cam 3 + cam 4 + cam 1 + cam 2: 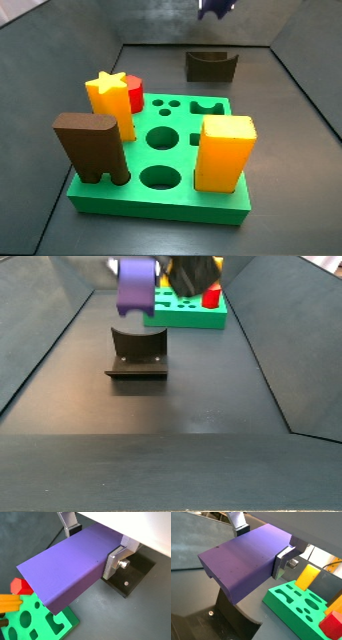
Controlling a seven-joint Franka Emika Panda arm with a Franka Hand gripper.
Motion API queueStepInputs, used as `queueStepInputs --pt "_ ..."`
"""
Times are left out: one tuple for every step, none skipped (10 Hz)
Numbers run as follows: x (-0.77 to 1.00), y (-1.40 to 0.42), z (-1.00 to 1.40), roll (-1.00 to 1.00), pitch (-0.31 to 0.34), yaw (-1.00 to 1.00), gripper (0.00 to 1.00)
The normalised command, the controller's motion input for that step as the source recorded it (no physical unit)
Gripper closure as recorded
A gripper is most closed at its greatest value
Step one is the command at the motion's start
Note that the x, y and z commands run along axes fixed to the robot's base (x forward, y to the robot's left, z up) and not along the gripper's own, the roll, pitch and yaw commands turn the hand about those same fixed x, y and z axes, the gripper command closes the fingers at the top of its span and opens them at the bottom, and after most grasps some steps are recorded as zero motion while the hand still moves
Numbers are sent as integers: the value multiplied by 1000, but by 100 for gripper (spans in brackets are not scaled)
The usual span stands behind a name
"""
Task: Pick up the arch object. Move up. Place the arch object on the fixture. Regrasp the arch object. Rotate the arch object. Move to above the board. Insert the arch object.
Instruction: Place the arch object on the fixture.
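- The thick green rectangular board [160, 170] with round and shaped holes lay on the dark tabletop [174, 406]. Several pegs stood upright in it: a tall dark brown block [91, 148] at one near corner, an orange-yellow square block [225, 152] at the other near corner, a yellow star-topped peg [110, 100], and a red peg [132, 96] just behind the star.
- Round holes in the middle of the board and an arch-shaped slot [206, 107] near its far edge were unfilled.
- The small dark brown-black fixture [138, 353], with a concave U-shaped scoop in its top, stood on the tabletop apart from the board, and its scoop held nothing.
- The long purple arch object [70, 564] was a smooth, matte block with flat faces and sharp edges; a notch along one side showed in a wrist view [212, 576].
- The gripper [90, 542] held the arch object in the air. Its flat silver fingers [117, 562] were closed on the block, one plate on each side, as both wrist views showed.
- In a side view the arch object [136, 286] hung above the fixture, clear of the scoop, with the board behind it.
- In a side view only a purple scrap of the arch object showed at the upper edge, above the fixture [210, 66].
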Motion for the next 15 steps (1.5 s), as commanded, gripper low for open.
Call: queueStepInputs --pt "139 139 -1000 -1000 203 -64 100" --pt "151 135 -1000 -874 215 -111 100" --pt "155 139 -1000 -760 195 -130 100" --pt "167 143 -1000 -468 133 -178 100" --pt "179 142 -1000 -297 100 -193 100" --pt "181 131 -985 -202 65 -190 100" --pt "157 113 -832 -174 39 -186 100" --pt "106 79 -470 -151 -10 -164 100" --pt "92 66 -338 -145 -26 -151 100" --pt "57 42 -218 -110 -49 -112 100" --pt "57 41 -214 -102 -54 -90 100" --pt "58 39 -212 -102 -54 -63 100" --pt "59 39 -211 -102 -54 -54 100" --pt "0 -500 -167 0 0 0 100" --pt "0 0 0 0 0 0 0"
